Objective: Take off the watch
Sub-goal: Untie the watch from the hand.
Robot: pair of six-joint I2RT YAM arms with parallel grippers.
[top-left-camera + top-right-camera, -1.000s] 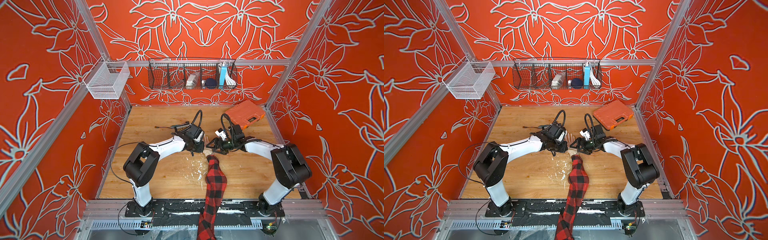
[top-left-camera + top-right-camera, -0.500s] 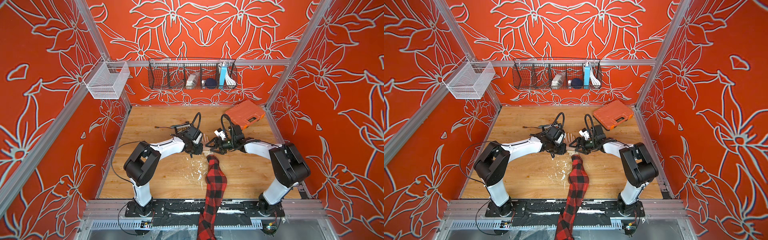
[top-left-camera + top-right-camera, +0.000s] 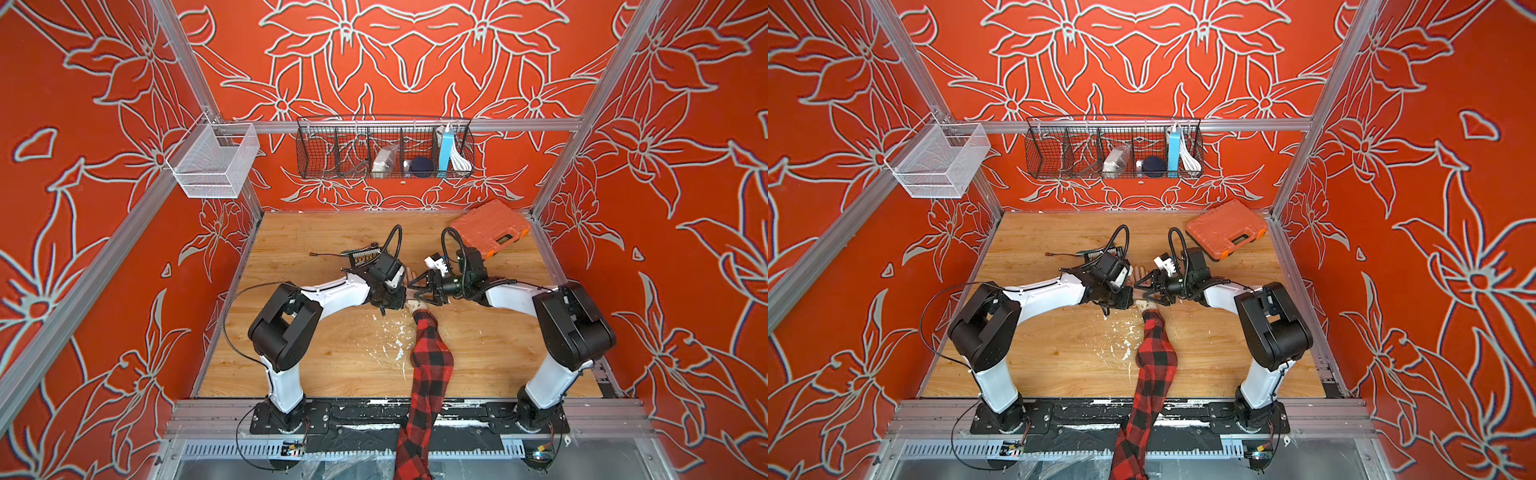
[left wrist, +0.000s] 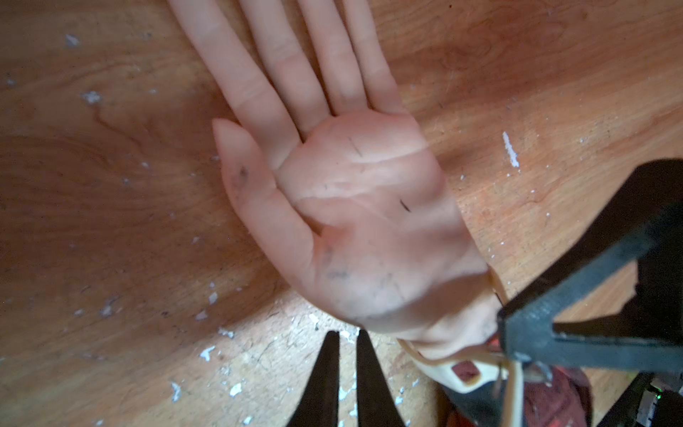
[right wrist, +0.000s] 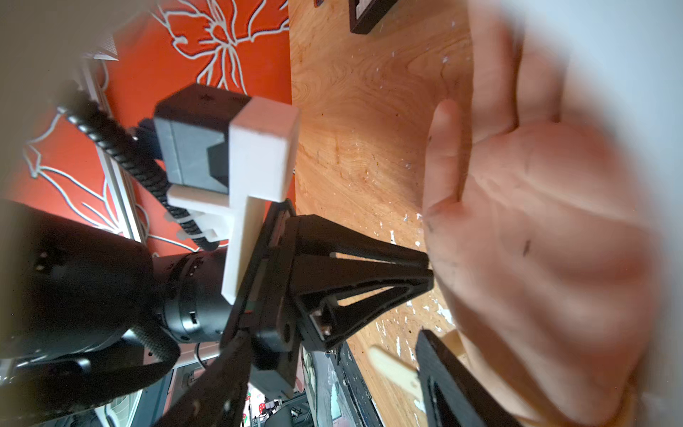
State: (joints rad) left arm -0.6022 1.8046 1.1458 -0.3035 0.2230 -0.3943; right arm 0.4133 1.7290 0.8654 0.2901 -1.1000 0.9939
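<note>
Setting: orange flower-patterned walls close round a wooden table (image 3: 332,353) flecked with white chips. An orange tool case (image 3: 490,228) lies at the far right, well apart from the work.
Wearer: a mannequin hand (image 4: 362,229) lies palm up mid-table, fingers toward the far wall. Its arm, in a red-and-black plaid sleeve (image 3: 428,365), runs to the near edge.
Watch: the watch (image 4: 462,371) is around the wrist, between the heel of the palm and the cuff. Only its cream strap shows; the face is hidden from me.
Strap tail: a loose cream strap tail (image 5: 391,366) sticks out beside the wrist, so the fastening looks at least partly undone. I cannot tell whether the buckle is free.
Left gripper: my left gripper (image 4: 347,334) has its fingers drawn almost together with nothing between them. The tips are just left of the wrist, near the strap but not on it.
Right gripper: my right gripper (image 3: 413,294) reaches in from the right with its jaws spread wide at the wrist. One finger (image 4: 525,321) sits right at the strap, and I see no grip on anything.
Done: both grippers are at the wrist, and the strap seems loosened.
Left: freeing the strap fully and drawing the watch off.
</note>
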